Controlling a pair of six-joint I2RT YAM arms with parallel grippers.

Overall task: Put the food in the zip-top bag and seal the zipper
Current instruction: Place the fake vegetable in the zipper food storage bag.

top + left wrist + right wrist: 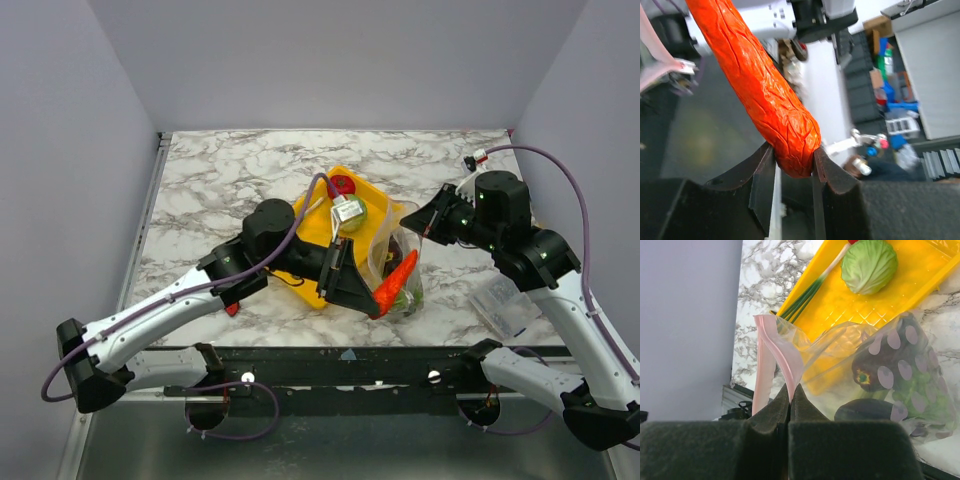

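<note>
My left gripper (371,296) (794,166) is shut on the blunt end of a wrinkled red chili (398,279) (760,85), which slants up over the zip-top bag (402,262) (890,355). My right gripper (427,226) (790,388) is shut on the pink zipper (781,352) and holds the bag's mouth up. Inside the bag lie dark purple eggplants (875,371) and something green. A green cabbage (352,216) (869,264), green onions (807,292) and a red tomato (343,184) rest in the yellow tray (318,285) (840,307).
A small clear packet (505,304) lies on the marble table (230,170) at the right, beside the right arm. A small red piece (232,309) shows under the left arm. Grey walls close in the table on three sides.
</note>
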